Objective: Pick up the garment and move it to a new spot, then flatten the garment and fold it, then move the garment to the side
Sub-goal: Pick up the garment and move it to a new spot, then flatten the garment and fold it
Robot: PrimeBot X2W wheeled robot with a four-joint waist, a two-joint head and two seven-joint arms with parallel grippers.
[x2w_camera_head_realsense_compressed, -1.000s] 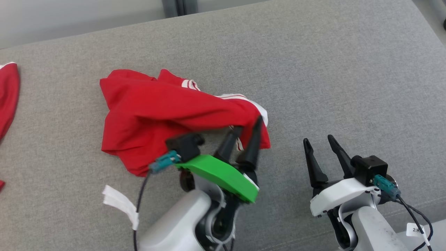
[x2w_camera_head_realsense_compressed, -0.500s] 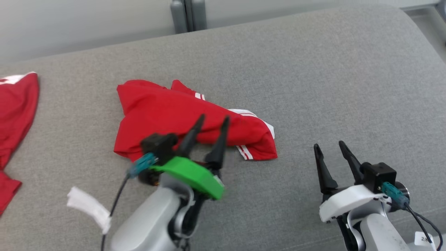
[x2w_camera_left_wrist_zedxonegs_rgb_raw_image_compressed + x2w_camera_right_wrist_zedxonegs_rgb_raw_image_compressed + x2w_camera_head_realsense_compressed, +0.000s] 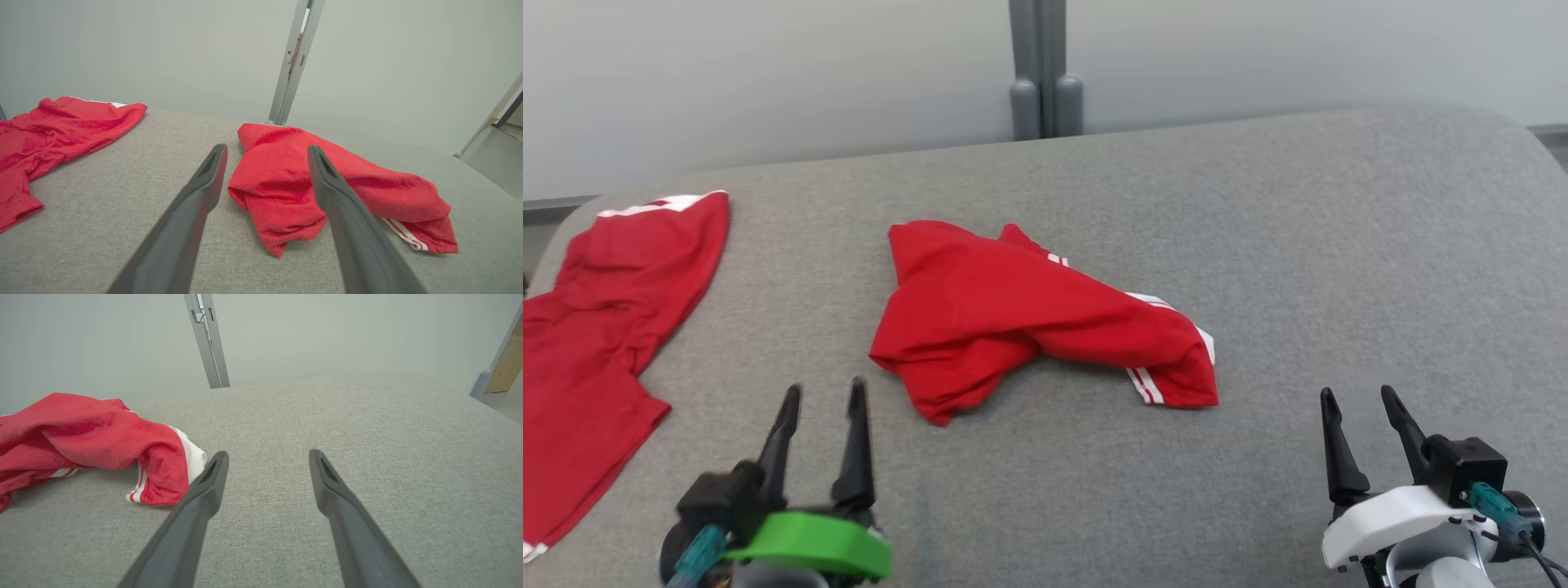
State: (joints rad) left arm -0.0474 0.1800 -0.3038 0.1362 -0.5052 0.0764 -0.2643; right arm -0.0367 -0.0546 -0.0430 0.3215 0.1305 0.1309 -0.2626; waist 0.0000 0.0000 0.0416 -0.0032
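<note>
- Currently the red garment [image 3: 1029,318] is lying crumpled and unfolded on the grey cushion [image 3: 1339,245], so flattening, folding and moving aside are all waiting for you, as I judge it.
- Your left gripper [image 3: 824,388] and right gripper [image 3: 1356,393] are both standing wide open, gripping nothing.
- The red garment is lying ahead of and between them: just forward-right of the left fingertips, forward-left of the right, touching neither.

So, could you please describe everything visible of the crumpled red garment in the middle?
The crumpled red garment is soft-looking fabric with white stripes at one hem, bunched into a folded-over heap. It lies on the grey padded surface, touching only that; the left end effector and right end effector are open, clear of it.
</note>
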